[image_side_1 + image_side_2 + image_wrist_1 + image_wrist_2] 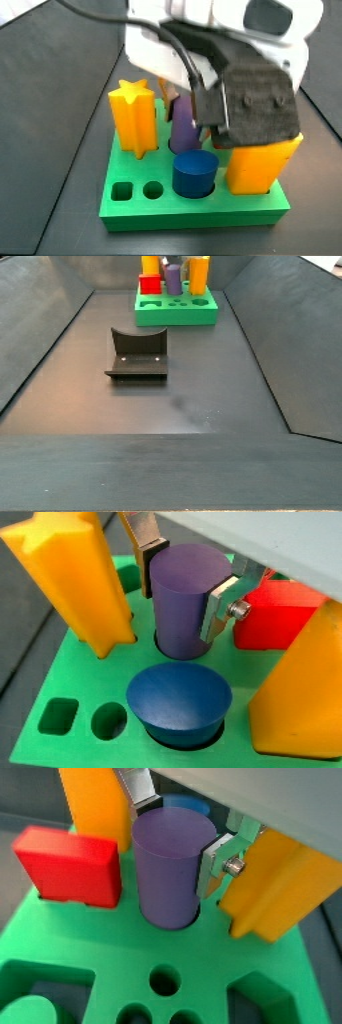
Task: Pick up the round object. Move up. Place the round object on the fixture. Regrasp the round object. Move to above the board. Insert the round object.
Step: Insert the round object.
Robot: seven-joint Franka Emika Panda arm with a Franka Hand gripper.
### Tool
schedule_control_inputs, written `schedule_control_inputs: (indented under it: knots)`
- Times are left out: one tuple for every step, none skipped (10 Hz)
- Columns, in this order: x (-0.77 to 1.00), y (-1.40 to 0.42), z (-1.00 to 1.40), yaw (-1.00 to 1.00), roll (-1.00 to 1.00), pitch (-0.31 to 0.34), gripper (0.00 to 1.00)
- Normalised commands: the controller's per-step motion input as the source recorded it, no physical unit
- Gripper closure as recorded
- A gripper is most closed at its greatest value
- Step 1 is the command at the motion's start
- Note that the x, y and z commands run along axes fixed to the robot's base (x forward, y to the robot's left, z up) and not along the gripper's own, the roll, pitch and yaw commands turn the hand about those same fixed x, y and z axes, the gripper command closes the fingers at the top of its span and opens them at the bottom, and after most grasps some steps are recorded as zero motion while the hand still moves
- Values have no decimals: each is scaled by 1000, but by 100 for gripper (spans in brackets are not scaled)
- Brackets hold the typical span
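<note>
In a side view, the fixture [135, 354] stood alone on the floor, well apart from the board [177, 311] at the far end. On the board, the purple peg [186, 597] stood upright in its hole between the orange pieces. The gripper [186, 584] flanked the peg's top, fingers [219, 604] narrowly apart against its sides.

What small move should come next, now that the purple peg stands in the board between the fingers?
Probably open the gripper and lift straight up. In both wrist views the purple peg stands upright with its base down in a round hole of the green board, the silver fingers at its sides. It looks seated, though the depth is hidden. The neighbouring pegs crowd close, so avoid sideways motion.
</note>
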Motion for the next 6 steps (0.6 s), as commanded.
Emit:
schedule_control_inputs:
  knots:
    - [0, -14, -711, -29, 44, 0, 100]
    - [0, -11, -700, -9, 24, 0, 100]
    - [0, 0, -494, -34, 24, 0, 100]
    - [0, 0, 0, 0, 0, 21, 100]
    - [40, 0, 0, 0, 0, 44, 100]
    - [0, 0, 0, 0, 0, 0, 100]
